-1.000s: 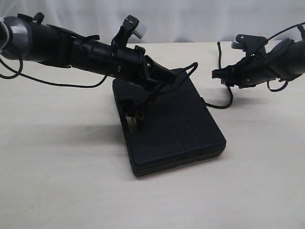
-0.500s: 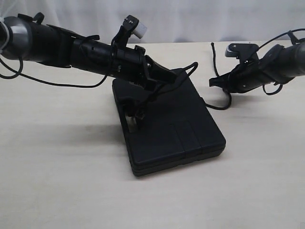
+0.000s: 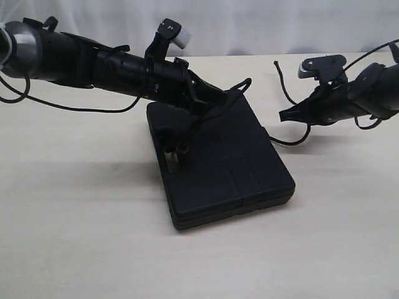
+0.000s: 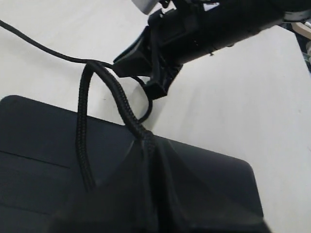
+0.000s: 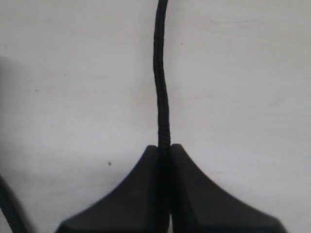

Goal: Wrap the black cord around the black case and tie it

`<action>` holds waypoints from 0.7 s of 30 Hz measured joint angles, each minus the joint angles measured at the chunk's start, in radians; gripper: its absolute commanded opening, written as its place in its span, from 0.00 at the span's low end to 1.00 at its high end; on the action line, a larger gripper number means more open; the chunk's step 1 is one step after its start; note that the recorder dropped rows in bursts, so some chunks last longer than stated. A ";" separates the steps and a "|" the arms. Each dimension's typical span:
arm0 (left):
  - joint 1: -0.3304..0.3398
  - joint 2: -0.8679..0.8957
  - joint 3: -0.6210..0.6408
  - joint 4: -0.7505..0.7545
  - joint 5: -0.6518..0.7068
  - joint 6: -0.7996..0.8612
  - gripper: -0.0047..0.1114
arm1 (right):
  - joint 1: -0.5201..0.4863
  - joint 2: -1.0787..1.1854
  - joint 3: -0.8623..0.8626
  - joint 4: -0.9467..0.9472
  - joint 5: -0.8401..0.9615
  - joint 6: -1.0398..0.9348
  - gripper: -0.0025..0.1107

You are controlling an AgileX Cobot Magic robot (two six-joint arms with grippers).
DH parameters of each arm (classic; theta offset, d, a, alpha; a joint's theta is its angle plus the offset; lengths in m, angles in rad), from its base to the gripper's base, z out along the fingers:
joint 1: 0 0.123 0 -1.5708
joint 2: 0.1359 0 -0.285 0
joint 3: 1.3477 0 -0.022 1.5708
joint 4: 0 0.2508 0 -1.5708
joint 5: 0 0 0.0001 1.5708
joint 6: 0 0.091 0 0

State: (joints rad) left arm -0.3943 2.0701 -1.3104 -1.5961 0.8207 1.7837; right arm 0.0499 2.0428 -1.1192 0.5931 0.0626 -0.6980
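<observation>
While the left jaws clench a loop of the cord (image 4: 129, 112) above the far end of the case (image 3: 230, 168), the right jaws pinch another stretch of it, held off the bench (image 3: 75, 218) to the case's right. Slack cord curves from the right jaws down to the bench beside the case, which lies flat mid-bench.

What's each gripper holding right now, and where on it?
Both hold the black cord. The left gripper pinches it at the foot of a loop above the black case. The right gripper is shut on a single straight stretch beside the case.
</observation>
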 measured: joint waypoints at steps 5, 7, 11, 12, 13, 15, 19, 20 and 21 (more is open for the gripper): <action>0.000 0.000 0.000 -0.056 -0.080 0.035 0.04 | 0.055 0.000 0.005 0.000 -0.026 -0.046 0.06; 0.000 0.000 0.000 -0.084 -0.109 0.055 0.04 | 0.083 -0.009 0.012 0.000 -0.053 -0.053 0.06; 0.000 0.000 0.000 -0.118 -0.153 0.093 0.04 | 0.131 -0.053 0.062 0.000 -0.153 -0.065 0.06; 0.000 0.000 0.000 -0.125 -0.166 0.100 0.04 | 0.139 -0.066 0.080 0.000 -0.182 -0.069 0.06; 0.000 0.000 0.000 -0.130 -0.176 0.106 0.04 | 0.148 -0.084 0.098 0.000 -0.204 -0.073 0.06; 0.000 0.000 0.000 -0.130 -0.198 0.115 0.04 | 0.156 -0.124 0.126 0.000 -0.223 -0.089 0.06; 0.000 0.000 0.000 -0.133 -0.244 0.123 0.04 | 0.162 -0.177 0.180 0.000 -0.223 -0.122 0.06; 0.000 0.000 0.000 -0.134 -0.255 0.125 0.04 | 0.162 -0.185 0.195 0.000 -0.223 -0.131 0.06; 0.000 0.000 0.000 -0.134 -0.267 0.125 0.04 | 0.162 -0.190 0.206 -0.002 -0.223 -0.137 0.06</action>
State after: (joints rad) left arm -0.3943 2.0701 -1.3104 -1.7300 0.5540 1.9084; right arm 0.2118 1.8526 -0.9133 0.5914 -0.1600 -0.8349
